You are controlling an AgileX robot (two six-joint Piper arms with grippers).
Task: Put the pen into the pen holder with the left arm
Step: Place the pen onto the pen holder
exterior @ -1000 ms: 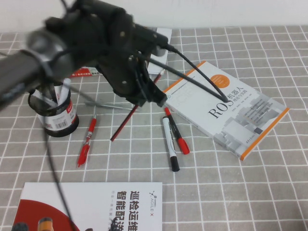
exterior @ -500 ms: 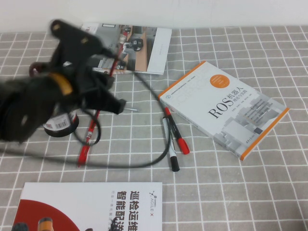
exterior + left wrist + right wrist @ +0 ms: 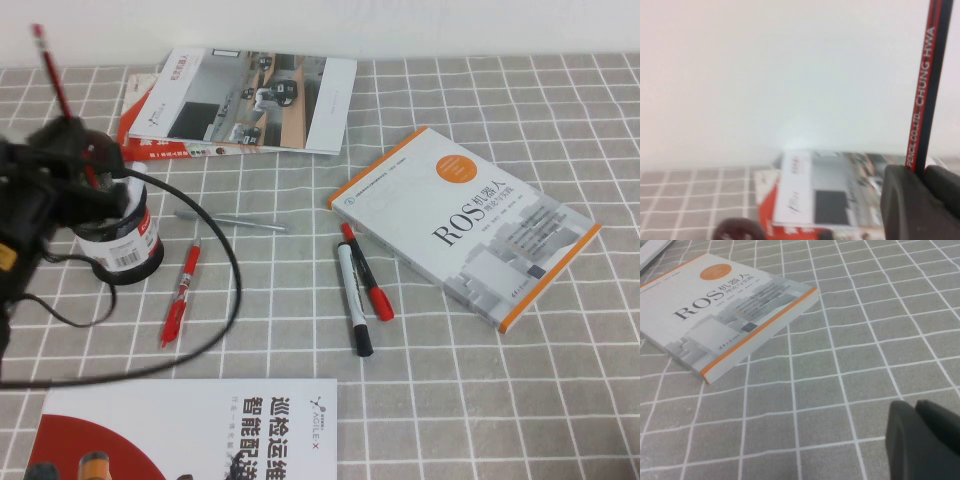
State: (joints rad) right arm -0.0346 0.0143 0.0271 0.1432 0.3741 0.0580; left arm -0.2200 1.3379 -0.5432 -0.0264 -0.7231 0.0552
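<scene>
Left tool (image 3: 75, 165) grips the pen (image 3: 58, 90), thin, dark red and nearly upright, above the pen holder (image 3: 122, 243) at my counter's (image 3: 500, 400) left. Beside the holder I count two red pens (image 3: 180, 292), one black marker (image 3: 353, 300) and four books (image 3: 470, 222). Right tool (image 3: 922, 440) sits closed, empty, over bare counter.

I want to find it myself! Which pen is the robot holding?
Look at the black mesh pen holder on the table's left. Above it, the left hand holds the pen nearly upright. It's thin and dark red; the other pens lie flat.
</scene>
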